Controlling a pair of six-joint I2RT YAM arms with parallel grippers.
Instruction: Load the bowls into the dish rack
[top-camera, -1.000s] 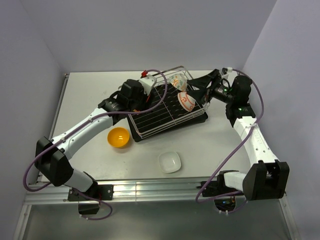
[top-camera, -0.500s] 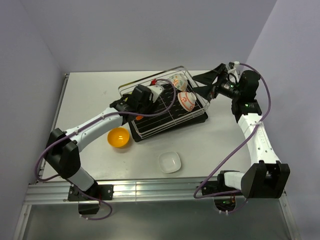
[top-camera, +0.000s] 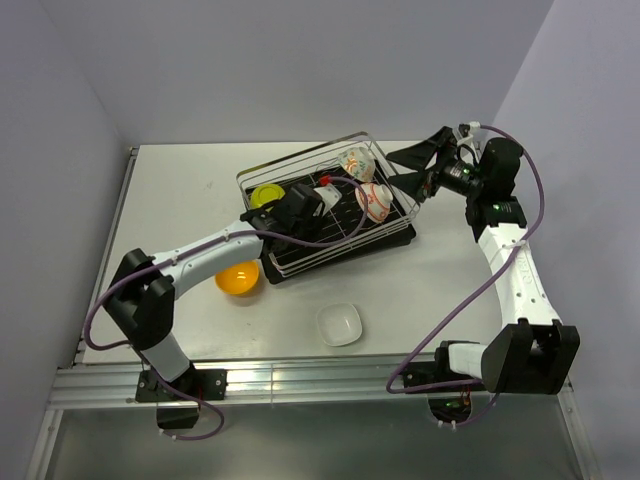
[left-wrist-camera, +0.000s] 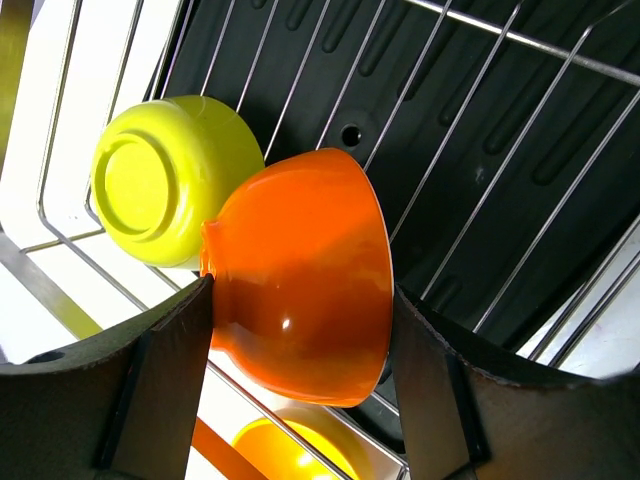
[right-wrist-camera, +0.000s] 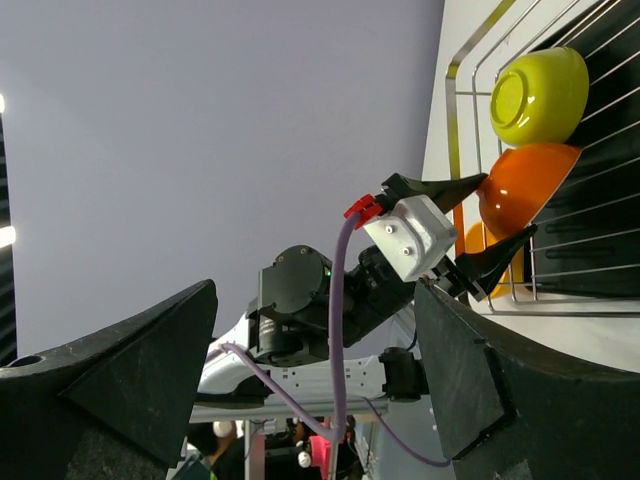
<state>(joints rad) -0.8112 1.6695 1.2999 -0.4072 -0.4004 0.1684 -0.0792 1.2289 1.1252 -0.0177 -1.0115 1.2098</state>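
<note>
My left gripper (top-camera: 282, 220) (left-wrist-camera: 300, 300) is shut on an orange bowl (left-wrist-camera: 300, 270), held on its side over the left end of the dish rack (top-camera: 335, 225) (left-wrist-camera: 520, 110), right next to a lime green bowl (top-camera: 266, 196) (left-wrist-camera: 165, 175) that lies in the rack. The right wrist view shows the same grip on the orange bowl (right-wrist-camera: 525, 190) below the lime bowl (right-wrist-camera: 538, 95). A red-and-white patterned bowl (top-camera: 374, 202) and a leaf-print bowl (top-camera: 353, 160) stand at the rack's right end. My right gripper (top-camera: 408, 168) (right-wrist-camera: 315, 290) is open and empty, in the air beside that end.
A yellow-orange bowl (top-camera: 237, 277) (left-wrist-camera: 285, 455) sits on the table just left of the rack's near corner. A white bowl (top-camera: 340, 323) sits on the table in front of the rack. Walls close in the table at the back and both sides.
My left arm has lowered the orange bowl over the rack's left end, uncovering the lime bowl. My right gripper drew back from the patterned bowl and then held still.
</note>
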